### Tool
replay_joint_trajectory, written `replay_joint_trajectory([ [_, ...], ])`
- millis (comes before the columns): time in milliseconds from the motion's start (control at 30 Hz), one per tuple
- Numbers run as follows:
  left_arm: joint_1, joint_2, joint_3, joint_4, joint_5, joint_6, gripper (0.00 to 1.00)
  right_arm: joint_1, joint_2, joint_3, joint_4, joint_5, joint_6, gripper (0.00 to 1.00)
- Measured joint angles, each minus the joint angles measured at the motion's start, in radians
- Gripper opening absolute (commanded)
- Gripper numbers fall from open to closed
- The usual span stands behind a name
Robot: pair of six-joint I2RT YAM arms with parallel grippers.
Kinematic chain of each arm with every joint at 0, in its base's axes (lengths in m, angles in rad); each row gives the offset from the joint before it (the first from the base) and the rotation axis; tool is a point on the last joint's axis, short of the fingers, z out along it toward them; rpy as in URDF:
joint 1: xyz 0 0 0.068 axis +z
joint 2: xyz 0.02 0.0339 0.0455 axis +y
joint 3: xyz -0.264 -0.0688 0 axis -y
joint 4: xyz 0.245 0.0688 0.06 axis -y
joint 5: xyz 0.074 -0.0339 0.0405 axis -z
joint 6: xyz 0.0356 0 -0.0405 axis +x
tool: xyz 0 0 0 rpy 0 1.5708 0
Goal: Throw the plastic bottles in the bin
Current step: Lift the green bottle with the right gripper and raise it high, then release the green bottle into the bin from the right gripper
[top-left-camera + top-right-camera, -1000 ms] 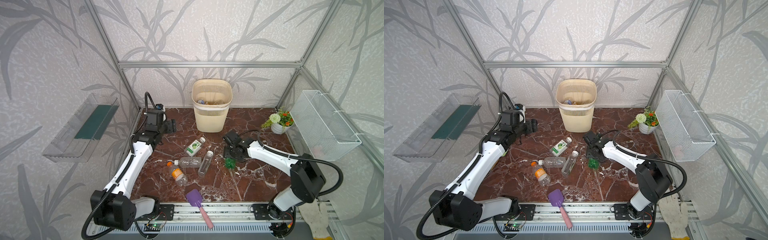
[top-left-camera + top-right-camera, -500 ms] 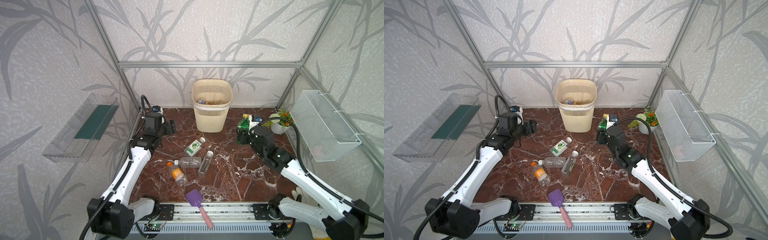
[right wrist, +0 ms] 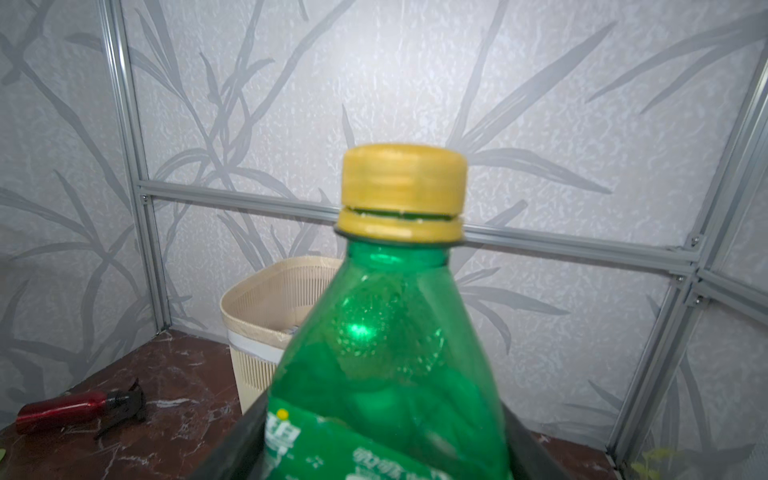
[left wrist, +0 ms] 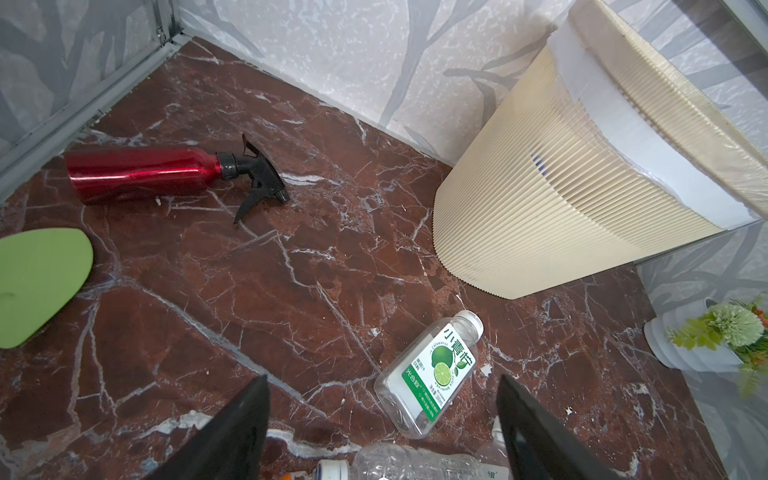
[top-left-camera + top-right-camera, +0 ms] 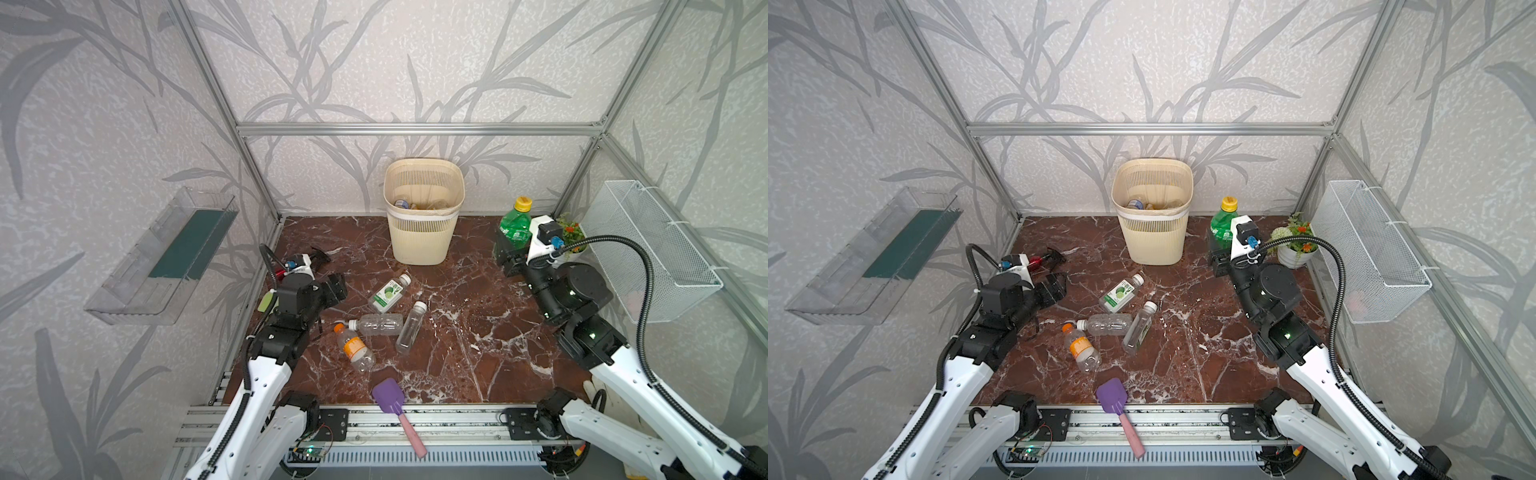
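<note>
Green bottle (image 5: 515, 226) upright at 2 o'clock, clenched in right gripper (image 3: 382, 449), held high, likely to clear bin (image 5: 419, 245) rim at 12. Left gripper (image 5: 336, 286) released, empty, facing four floor bottles (image 5: 380, 324) at centre.

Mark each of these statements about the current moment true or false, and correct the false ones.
1. The right gripper holds the green bottle upright, cap up. True.
2. The bin lies tipped on its side. False: it stands upright by the back wall.
3. Four lie loose on the table: the lime-label bottle, the clear bottle, the slim bottle and the orange-capped bottle. True.
4. The left gripper is shut on the lime-label bottle. False: it is open and empty, and that bottle lies on the table.
5. The bin is empty. False: discarded bottles show inside it.
</note>
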Motion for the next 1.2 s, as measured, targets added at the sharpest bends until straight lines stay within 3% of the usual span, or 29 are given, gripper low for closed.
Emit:
replay_joint_trajectory([
  [233,0.000,-0.102,-0.084,-0.031,-0.001,-0.098,0.84,0.000,0.051,0.137,0.126,-0.091,-0.060,0.67],
  [400,0.000,-0.211,-0.135,-0.080,-0.019,-0.156,0.85,0.000,0.247,0.348,0.208,-0.117,-0.059,0.66],
  [500,0.000,-0.267,-0.172,-0.096,-0.026,-0.180,0.85,-0.008,0.515,0.664,0.111,-0.123,-0.027,0.84],
  [567,0.000,-0.284,-0.182,-0.121,-0.028,-0.188,0.87,-0.020,0.769,0.998,-0.068,-0.140,0.019,0.98],
  [633,0.000,-0.290,-0.182,-0.142,-0.028,-0.193,0.88,-0.034,0.969,1.243,-0.245,-0.149,0.060,0.99],
  [700,0.000,-0.297,-0.181,-0.164,-0.029,-0.188,0.89,-0.048,1.081,1.336,-0.395,-0.153,0.086,0.99],
  [800,0.000,-0.302,-0.177,-0.202,-0.032,-0.172,0.90,-0.060,1.096,1.230,-0.507,-0.144,0.113,0.99],
  [900,0.000,-0.291,-0.162,-0.231,-0.040,-0.161,0.90,-0.063,1.001,1.032,-0.520,-0.116,0.115,0.99],
  [1200,-0.002,-0.195,-0.135,-0.262,-0.030,-0.166,0.91,-0.076,0.533,0.646,-0.322,-0.021,0.123,0.99],
])
